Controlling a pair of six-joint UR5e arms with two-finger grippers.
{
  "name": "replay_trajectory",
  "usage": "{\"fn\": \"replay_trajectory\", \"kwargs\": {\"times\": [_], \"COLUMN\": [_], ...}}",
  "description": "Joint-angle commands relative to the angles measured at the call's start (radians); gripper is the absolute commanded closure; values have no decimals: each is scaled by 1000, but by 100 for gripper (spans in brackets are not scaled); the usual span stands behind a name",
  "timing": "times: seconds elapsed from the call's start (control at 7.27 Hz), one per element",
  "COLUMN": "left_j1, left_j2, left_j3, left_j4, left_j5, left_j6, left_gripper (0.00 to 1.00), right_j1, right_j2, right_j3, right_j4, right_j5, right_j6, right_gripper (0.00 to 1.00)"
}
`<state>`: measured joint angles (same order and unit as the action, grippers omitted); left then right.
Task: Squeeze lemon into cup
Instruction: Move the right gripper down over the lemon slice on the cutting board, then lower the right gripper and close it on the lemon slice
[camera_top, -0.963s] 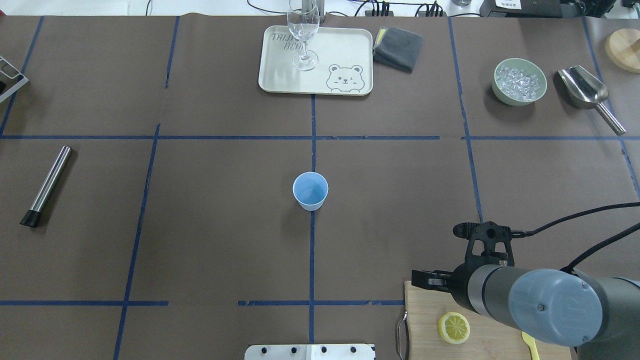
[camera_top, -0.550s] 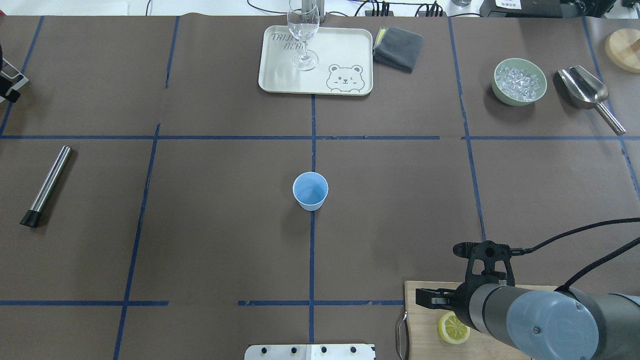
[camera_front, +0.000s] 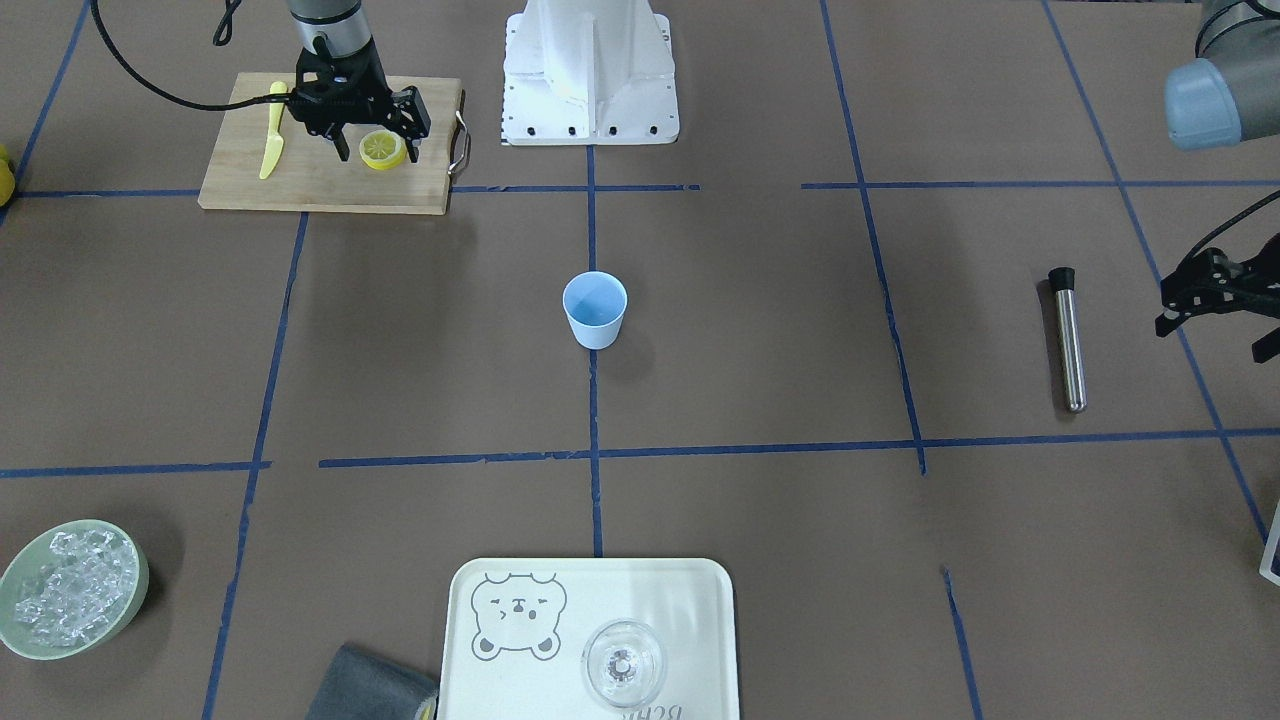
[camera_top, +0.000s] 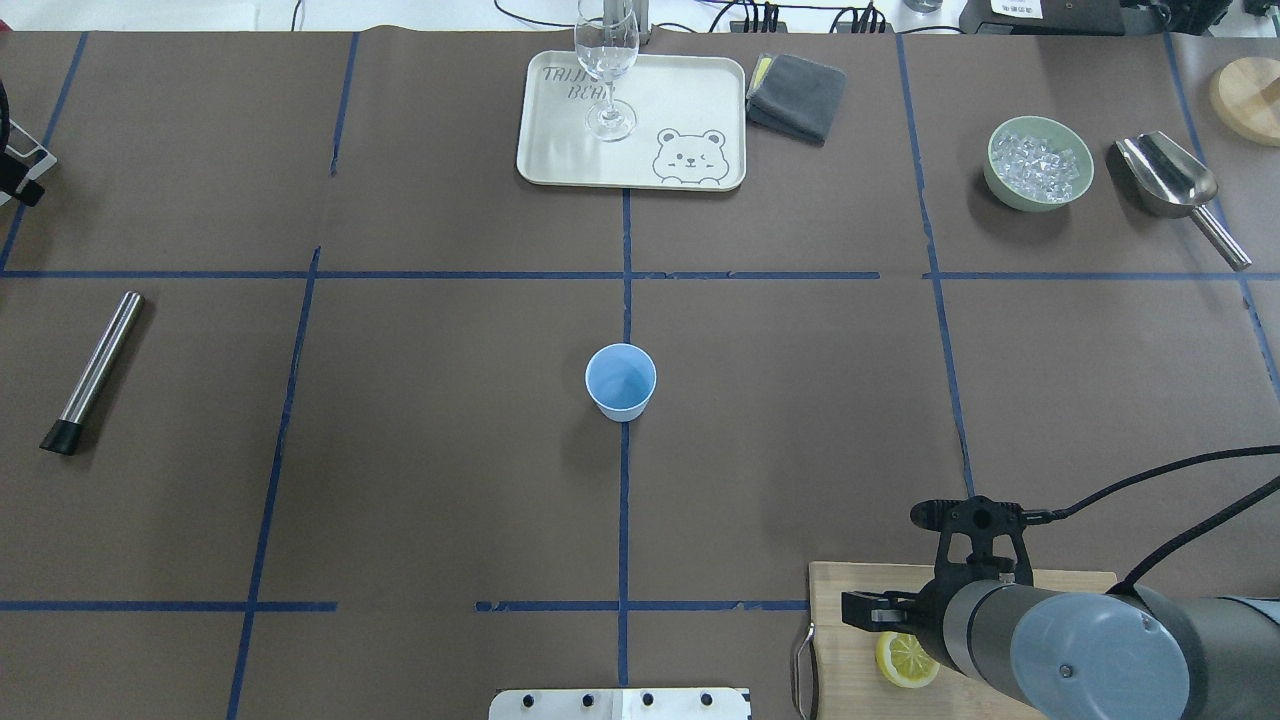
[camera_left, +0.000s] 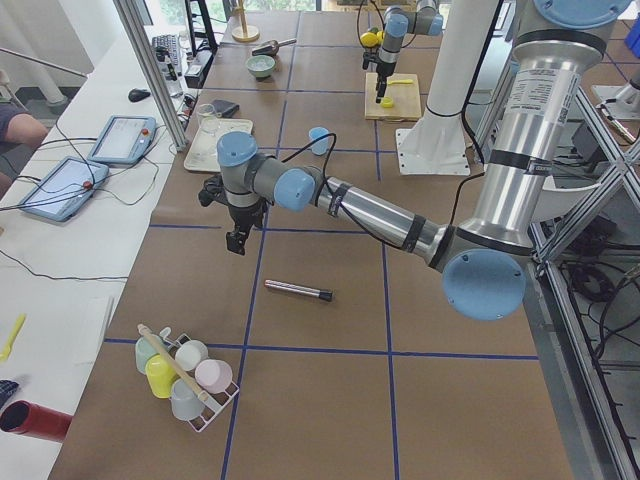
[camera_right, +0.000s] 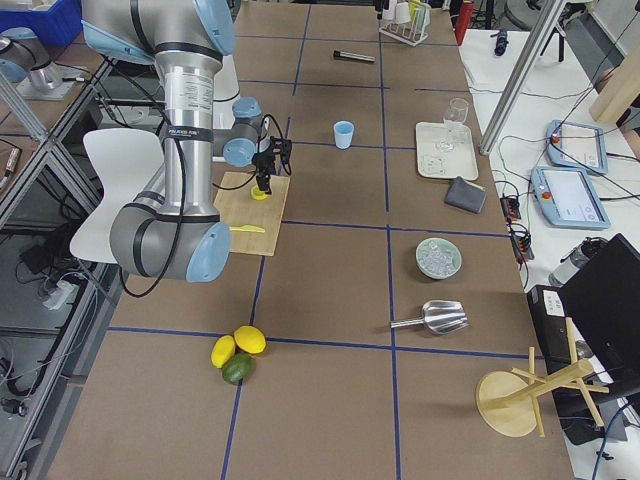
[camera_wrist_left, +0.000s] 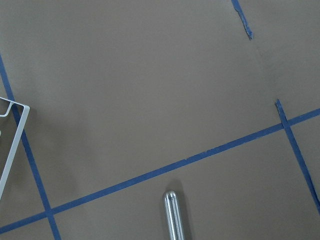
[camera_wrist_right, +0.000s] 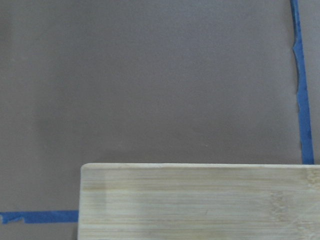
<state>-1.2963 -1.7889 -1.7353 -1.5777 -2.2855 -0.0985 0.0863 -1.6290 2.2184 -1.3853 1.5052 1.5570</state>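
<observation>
Upper left, my right gripper (camera_front: 376, 146) hangs wide over the lemon (camera_front: 384, 151). Left gripper is wide open.

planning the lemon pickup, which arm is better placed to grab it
Right. The right gripper hangs open just over the lemon on the cutting board; the left gripper is far off by the steel muddler.

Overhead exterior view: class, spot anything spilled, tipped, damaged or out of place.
Nothing spilled or tipped: the small light-blue cup stands upright, the round yellow lemon slice lies on the wooden board. Only the blue tape grid has gaps.
</observation>
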Motion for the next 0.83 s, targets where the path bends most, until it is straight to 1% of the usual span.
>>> {"fn": "replay_trajectory", "kwargs": {"times": [0.0,0.69], "left_j1": [0,0], "left_j2": [0,2], "left_j3": [0,0], "left_j4": [-2,-2], "left_j5": [0,0], "left_j6": [0,2], "left_gripper": [0,0], "right_j1": [-11,-22], "right_j2": [3,9], "right_j3": [-11,-29], "right_j4": [0,5], "right_j5": [3,10], "right_j6": [0,-2], "right_gripper": [0,0]}}
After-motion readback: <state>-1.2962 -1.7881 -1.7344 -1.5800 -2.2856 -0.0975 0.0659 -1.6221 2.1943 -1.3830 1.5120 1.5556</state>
